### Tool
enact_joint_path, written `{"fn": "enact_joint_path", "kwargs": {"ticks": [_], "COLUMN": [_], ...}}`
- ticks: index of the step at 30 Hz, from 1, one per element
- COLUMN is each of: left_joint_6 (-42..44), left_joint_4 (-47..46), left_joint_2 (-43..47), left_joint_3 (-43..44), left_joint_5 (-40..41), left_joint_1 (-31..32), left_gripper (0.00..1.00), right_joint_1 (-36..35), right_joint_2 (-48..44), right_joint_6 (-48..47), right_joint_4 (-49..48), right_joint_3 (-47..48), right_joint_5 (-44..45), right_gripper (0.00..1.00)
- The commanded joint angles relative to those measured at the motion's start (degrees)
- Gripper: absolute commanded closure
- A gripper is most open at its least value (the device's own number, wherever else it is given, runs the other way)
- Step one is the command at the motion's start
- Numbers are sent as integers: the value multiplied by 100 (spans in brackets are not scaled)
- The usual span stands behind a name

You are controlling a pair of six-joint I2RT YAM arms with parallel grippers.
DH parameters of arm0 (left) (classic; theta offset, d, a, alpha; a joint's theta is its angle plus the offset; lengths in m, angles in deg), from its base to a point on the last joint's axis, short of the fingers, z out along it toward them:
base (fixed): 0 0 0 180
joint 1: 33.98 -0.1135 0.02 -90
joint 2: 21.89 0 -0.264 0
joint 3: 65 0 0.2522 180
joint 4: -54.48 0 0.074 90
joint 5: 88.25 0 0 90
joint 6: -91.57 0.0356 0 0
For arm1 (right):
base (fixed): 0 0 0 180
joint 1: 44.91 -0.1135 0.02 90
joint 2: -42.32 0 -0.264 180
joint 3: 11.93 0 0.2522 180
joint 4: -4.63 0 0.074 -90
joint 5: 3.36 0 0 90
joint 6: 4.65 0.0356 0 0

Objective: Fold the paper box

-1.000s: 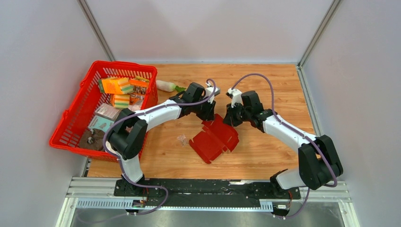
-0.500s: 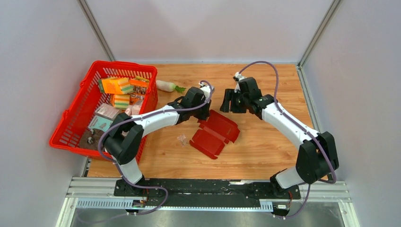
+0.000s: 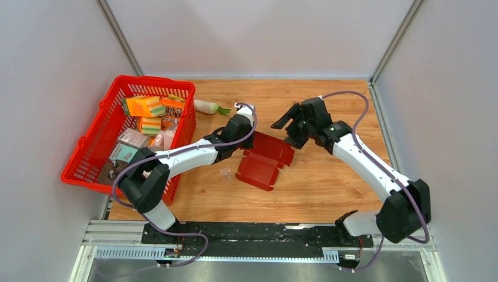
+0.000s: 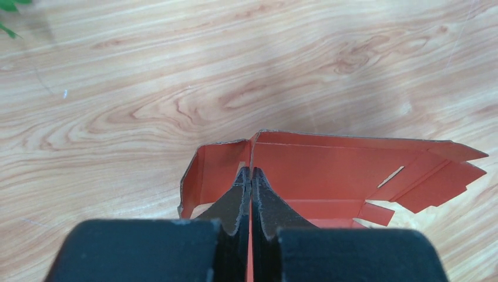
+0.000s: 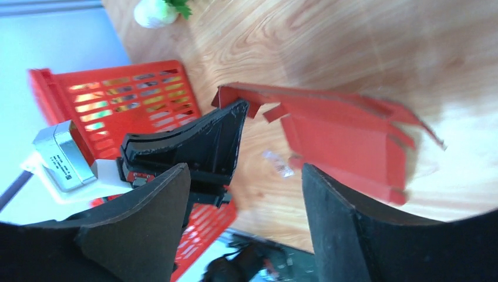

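Left gripper: pinched shut on 1 raised wall of paper box, box lying mid table. Right gripper: spread wide, gripping nothing, poised just beyond far edge. Progress, by judgement: early; 1 corner raised, remaining panels and flaps splayed, untucked.

A light wood-grain tabletop is enclosed by plain white panels: a far wall, a left wall and a right wall. Grey metal posts stand at the far corners. A black rail and aluminium framing run along the near edge. The light is soft and even.
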State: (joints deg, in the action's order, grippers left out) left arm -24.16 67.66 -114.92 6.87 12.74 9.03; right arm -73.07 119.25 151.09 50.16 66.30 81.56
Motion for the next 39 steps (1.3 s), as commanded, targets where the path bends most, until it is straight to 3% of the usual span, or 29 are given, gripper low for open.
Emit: {"fn": "enact_joint_path", "kwargs": {"ticks": [1, 7, 13, 39], "left_joint_6": [-186, -265, -239, 16], "left_joint_4": [-469, -574, -557, -1110], "left_joint_2": [312, 347, 391, 866], "left_joint_3": [-106, -229, -238, -844], "left_joint_5": [325, 395, 484, 826], "left_joint_1": [50, 129, 244, 498], "left_gripper": [100, 100, 100, 100], "right_joint_1": [-84, -136, -277, -321], "right_joint_2": [-476, -363, 93, 850], "right_joint_6": [2298, 3252, 4201, 4536], "right_joint_4": [-1109, -1139, -1568, -1709], "right_joint_3": [-662, -892, -1032, -1041], "right_joint_5": [-142, 95, -27, 271], "right_gripper": [33, 37, 48, 62]}}
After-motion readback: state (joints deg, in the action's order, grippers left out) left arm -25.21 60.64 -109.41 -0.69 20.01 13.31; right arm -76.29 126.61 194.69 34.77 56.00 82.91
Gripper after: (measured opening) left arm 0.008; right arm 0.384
